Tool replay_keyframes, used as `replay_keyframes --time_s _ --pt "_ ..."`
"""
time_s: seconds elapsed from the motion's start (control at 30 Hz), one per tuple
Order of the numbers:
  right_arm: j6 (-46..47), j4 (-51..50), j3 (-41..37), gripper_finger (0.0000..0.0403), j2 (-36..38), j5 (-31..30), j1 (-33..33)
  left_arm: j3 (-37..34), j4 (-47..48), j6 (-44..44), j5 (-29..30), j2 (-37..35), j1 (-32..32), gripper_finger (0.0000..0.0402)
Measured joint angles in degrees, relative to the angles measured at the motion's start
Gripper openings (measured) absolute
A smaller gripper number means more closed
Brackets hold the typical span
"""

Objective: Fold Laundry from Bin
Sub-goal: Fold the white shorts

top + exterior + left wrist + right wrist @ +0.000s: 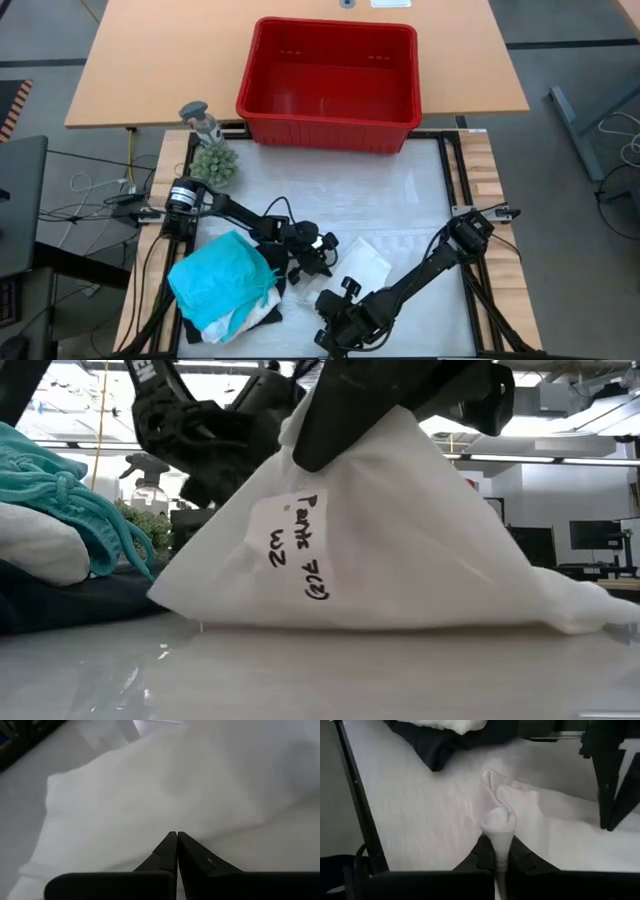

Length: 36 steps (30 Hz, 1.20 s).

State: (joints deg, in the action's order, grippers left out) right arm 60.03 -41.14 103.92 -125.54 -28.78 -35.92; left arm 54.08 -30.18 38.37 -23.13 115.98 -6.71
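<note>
A white garment [368, 262] lies on the table's near middle, and its near part is drawn up into a tent [400, 530] with a hand-written label [300, 545]. My right gripper [343, 297] is shut on it near the table's near edge. My left gripper [320, 262], shut, points down at the same garment [165, 785] from the left. A pile with a teal garment [222, 275] on top of white and black ones lies at the near left. The red bin [330, 128] stands at the far side, with nothing showing inside. My left gripper's shut fingertips [176, 836] stand on the white garment's flat part [607, 827], pointing down; no cloth shows between them. My right gripper pinches a bunched-up fold of the white garment [499, 820] between its two fingers, coming from the table's near side. The fold is lifted; the cloth slopes down from it and the rest lies on the table.
A small green plant [213, 163] and a grey spray bottle [200, 118] stand at the far left, by the left arm's base. The pile [60, 530] lies close to the left of the lifted garment. Bare table surface [400, 190] lies between the garment and the bin.
</note>
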Motion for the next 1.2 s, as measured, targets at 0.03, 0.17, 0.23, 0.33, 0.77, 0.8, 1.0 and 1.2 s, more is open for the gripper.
replay_keyframes --time_s 0.03,0.17,0.23,0.33,0.77,0.8,1.0,1.2 --pt "0.02 0.02 0.0 0.0034 0.0 0.11 0.0 0.41 0.2 0.02 -0.19 0.61 0.05 0.0" --pt "0.04 0.29 0.0 0.0034 0.0 0.29 0.0 2.09 0.44 0.0 0.39 1.59 0.05 0.0" --pt "0.04 0.6 0.0 0.0034 0.0 0.29 0.07 2.56 0.24 0.0 0.48 1.55 0.22 0.0" --pt "0.14 1.15 0.0 0.0034 0.0 0.44 0.39 2.5 1.58 -0.7 -0.41 1.53 0.3 0.0" --pt "13.35 0.44 0.02 0.0034 0.0 -2.89 -1.14 2.66 10.0 -0.01 0.54 1.99 0.2 0.0" --pt "16.4 -0.2 0.02 0.0034 0.0 -4.17 -1.57 2.71 10.8 0.0 0.55 1.98 0.24 0.0" --pt "37.69 -8.76 0.04 0.0034 0.0 -10.4 -4.55 2.76 14.74 -0.38 0.89 1.84 0.29 0.0" --pt "51.06 -18.7 0.04 0.0034 0.24 -11.04 -6.97 2.67 14.98 -1.42 0.89 1.94 0.51 0.0"
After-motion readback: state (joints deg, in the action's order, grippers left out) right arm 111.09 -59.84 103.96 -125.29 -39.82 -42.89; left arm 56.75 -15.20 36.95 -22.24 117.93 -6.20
